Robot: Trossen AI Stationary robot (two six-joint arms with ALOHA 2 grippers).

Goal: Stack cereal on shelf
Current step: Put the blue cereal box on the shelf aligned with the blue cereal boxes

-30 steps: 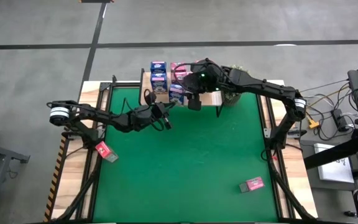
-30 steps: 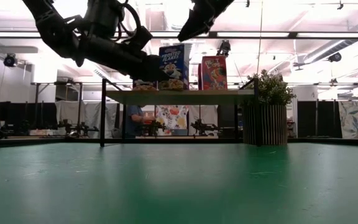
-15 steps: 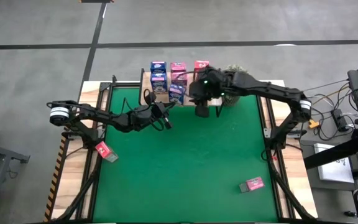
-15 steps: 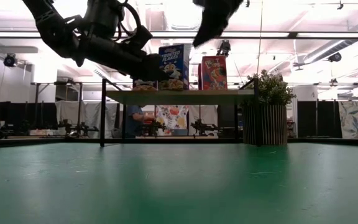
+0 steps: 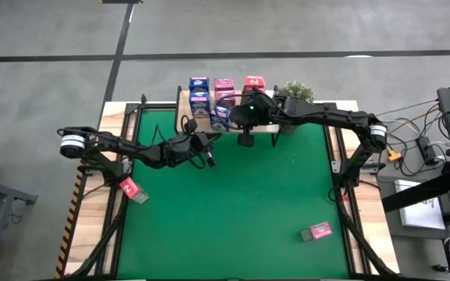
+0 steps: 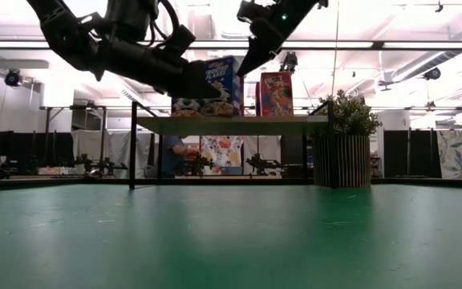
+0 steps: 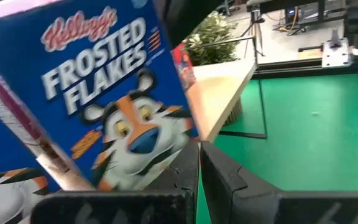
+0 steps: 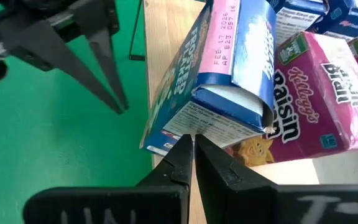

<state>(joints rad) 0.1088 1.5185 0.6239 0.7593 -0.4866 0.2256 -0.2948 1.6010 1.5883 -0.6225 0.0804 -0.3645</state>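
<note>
1. Rightward of its earlier spot no longer: over the last half second the right gripper has slid in toward the tilted Frosted Flakes box, while the left arm has barely shifted.
2. That blue box sits at the front edge of the shelf. Its long axis is slanted, and its upper part leans on a pink Raisin Bran box behind it.
3. The right gripper's fingers are pressed together with only a sliver between them and hold nothing. Their tips point at the lower end flap of the Frosted Flakes box, just short of it or touching; I cannot tell which.
4. The left gripper hangs over the mat just in front of the shelf, facing the box's printed front. Its fingers are also drawn together and empty.
5. My judgement is that the right arm is nearer, so a nudge from that end would set the box upright.
6. Count:
   - At least six cereal boxes are on the shelf, blue and pink, with the right arm hiding part of the row.
   - Two more lie loose on the green mat that covers the tabletop, well apart from the shelf: a red one and a pink one.
7. One potted plant stands beside the shelf.
</note>
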